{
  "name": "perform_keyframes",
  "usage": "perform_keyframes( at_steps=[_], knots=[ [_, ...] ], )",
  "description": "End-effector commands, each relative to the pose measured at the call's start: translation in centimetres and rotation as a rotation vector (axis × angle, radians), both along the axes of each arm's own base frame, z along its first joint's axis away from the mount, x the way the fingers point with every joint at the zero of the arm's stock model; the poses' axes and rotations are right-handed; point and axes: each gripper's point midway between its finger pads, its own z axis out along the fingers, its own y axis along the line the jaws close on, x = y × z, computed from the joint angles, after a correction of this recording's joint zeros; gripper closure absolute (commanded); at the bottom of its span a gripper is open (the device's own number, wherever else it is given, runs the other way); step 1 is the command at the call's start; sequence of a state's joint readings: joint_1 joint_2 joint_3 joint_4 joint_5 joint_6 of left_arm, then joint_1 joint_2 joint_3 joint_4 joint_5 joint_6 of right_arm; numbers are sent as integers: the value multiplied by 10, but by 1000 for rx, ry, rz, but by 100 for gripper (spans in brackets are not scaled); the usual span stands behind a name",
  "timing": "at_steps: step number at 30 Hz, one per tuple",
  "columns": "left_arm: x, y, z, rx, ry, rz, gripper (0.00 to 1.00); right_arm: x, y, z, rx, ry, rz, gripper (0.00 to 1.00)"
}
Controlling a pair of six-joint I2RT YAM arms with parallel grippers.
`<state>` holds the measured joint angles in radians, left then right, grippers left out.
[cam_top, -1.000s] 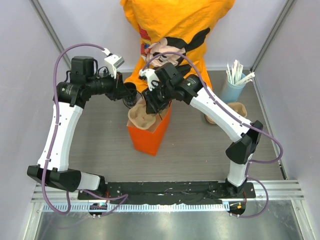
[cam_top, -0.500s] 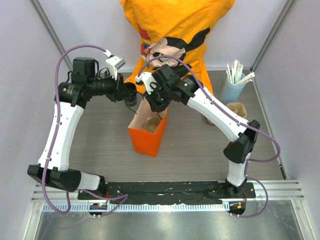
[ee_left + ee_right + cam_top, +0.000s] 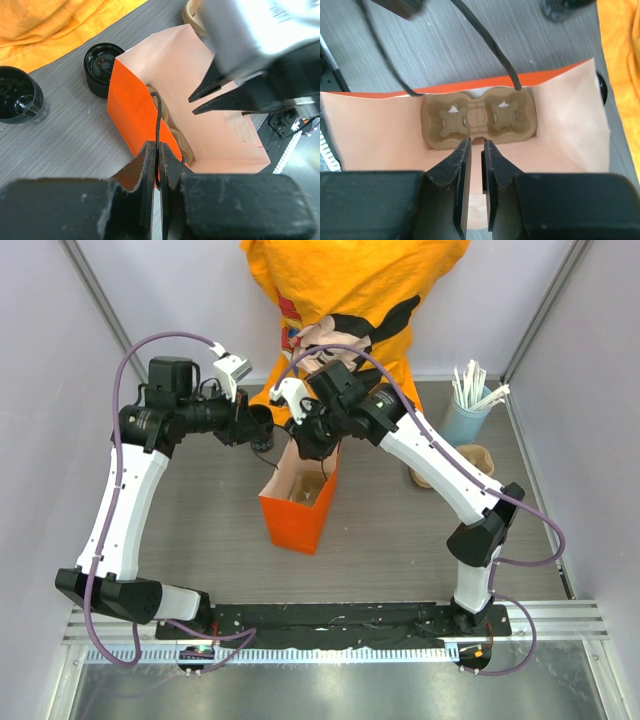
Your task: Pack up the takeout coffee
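The orange paper bag point(image 3: 290, 520) stands open at mid table. My left gripper point(image 3: 262, 432) is shut on the bag's thin black handle point(image 3: 158, 115), with the cord pinched between its fingertips point(image 3: 149, 152). My right gripper point(image 3: 476, 145) hovers just above the bag's mouth, its jaws a narrow gap apart with nothing between them. A brown pulp cup carrier point(image 3: 477, 117) lies flat on the bag's bottom. No takeout coffee shows clearly; I cannot tell whether either black round thing beside the bag is it.
A short black ridged stack point(image 3: 102, 67) and a second black round thing point(image 3: 17, 95) sit on the table left of the bag. A blue cup of straws point(image 3: 465, 415) and more brown carriers point(image 3: 470, 460) stand at right. Orange cloth point(image 3: 350, 290) fills the back.
The brown carrier, held over the bag's mouth a second ago, now lies inside at the bottom. My right gripper has let go, narrowed and lifted slightly. The bag has shifted a little.
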<state>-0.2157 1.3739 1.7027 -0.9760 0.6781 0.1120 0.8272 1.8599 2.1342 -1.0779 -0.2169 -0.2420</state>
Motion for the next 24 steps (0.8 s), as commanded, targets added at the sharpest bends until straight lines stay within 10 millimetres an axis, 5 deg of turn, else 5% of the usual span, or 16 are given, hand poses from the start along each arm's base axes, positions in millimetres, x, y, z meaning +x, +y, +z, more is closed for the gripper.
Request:
perform_keyframes(
  at_steps=[1,9,13,24],
  knots=[
    [-5,-4,10,-18,-43,-29,90,-8,4,43,94,-65,70,78],
    [-7,-3,12,-14,-51,-24,81,-15,6,63,139,-82,100,70],
    [-7,-3,14,-14,-60,-25,58,-20,1,74,145,-104,125,56],
    [-7,-3,17,-16,-67,-27,34,-31,-7,111,213,-179,156,21]
  ],
)
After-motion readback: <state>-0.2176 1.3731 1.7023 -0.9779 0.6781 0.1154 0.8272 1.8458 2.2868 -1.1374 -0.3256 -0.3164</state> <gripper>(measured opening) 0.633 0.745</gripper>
